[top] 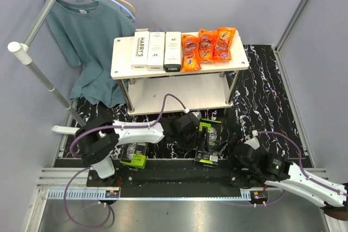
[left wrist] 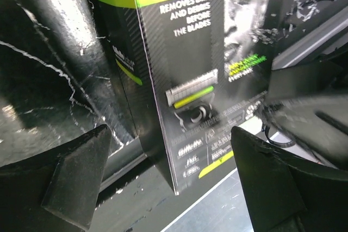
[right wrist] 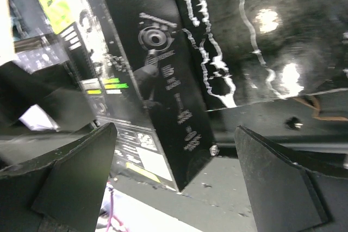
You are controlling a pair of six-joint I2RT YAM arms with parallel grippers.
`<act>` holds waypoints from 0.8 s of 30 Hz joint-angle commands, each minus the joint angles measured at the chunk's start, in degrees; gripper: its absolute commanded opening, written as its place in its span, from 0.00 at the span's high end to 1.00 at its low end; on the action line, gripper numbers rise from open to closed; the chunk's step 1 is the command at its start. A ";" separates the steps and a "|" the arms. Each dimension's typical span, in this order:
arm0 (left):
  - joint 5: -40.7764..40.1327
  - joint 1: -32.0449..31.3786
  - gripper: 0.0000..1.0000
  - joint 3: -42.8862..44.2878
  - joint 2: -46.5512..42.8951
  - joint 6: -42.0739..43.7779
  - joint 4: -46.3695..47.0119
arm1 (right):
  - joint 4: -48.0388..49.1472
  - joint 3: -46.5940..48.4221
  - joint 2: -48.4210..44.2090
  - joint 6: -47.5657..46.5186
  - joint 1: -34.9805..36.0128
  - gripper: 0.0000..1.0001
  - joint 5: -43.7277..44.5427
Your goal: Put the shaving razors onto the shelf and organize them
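Observation:
Three slim white shaving razor boxes (top: 140, 50) (top: 155, 50) (top: 172, 51) lie side by side on the left of the shelf's top board (top: 122, 61). A black box with lime-green labels (top: 209, 142) lies on the mat in front of the shelf. My left gripper (top: 196, 133) is just left of it, open, and the box's printed face (left wrist: 179, 69) fills the gap ahead of the gripper (left wrist: 168, 142), untouched. My right gripper (top: 235, 149) is open on its right side, the box's corner (right wrist: 157, 80) ahead of the gripper (right wrist: 174, 134). A second black and green box (top: 134, 156) lies by the left arm's base.
Shiny orange snack packets (top: 207, 47) cover the right of the top board. The lower board (top: 185, 93) is bare. A teal shirt (top: 89, 42) hangs on a rack with a white pole (top: 38, 69) at the left. A black marbled mat (top: 272, 96) covers the table.

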 commanded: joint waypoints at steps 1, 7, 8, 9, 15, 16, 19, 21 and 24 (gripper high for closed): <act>3.15 0.19 0.07 0.76 1.65 -1.11 4.53 | 3.92 -2.04 -1.21 -0.19 0.24 0.00 -1.07; 3.07 0.19 0.08 -0.99 0.60 -1.73 4.62 | 7.70 -4.33 1.59 -0.37 0.33 0.00 -4.14; 2.89 0.19 0.08 -1.43 0.08 -1.99 4.53 | 7.88 -4.42 2.38 -0.11 0.33 0.00 -4.49; 2.81 0.19 0.08 -1.61 -0.36 -2.25 4.62 | 8.23 -4.68 3.87 0.15 0.33 0.00 -4.76; 3.24 0.19 0.09 -2.75 -2.21 -3.13 5.32 | 17.70 -8.71 9.32 -0.02 0.24 0.00 -7.22; 3.94 0.19 0.09 -2.93 -2.30 -3.39 6.37 | 19.12 -9.42 9.68 -0.02 0.24 0.00 -7.57; 4.91 0.11 0.10 -3.54 -2.21 -4.27 8.13 | 26.32 -12.85 10.21 -0.55 0.33 0.00 -8.01; 5.53 0.11 0.10 -4.25 -2.21 -5.15 9.19 | 27.92 -13.56 9.16 -1.24 0.24 0.00 -7.75; 6.32 0.11 0.11 -4.86 -1.95 -5.59 10.60 | 27.93 -13.47 6.62 -2.83 0.33 0.00 -6.70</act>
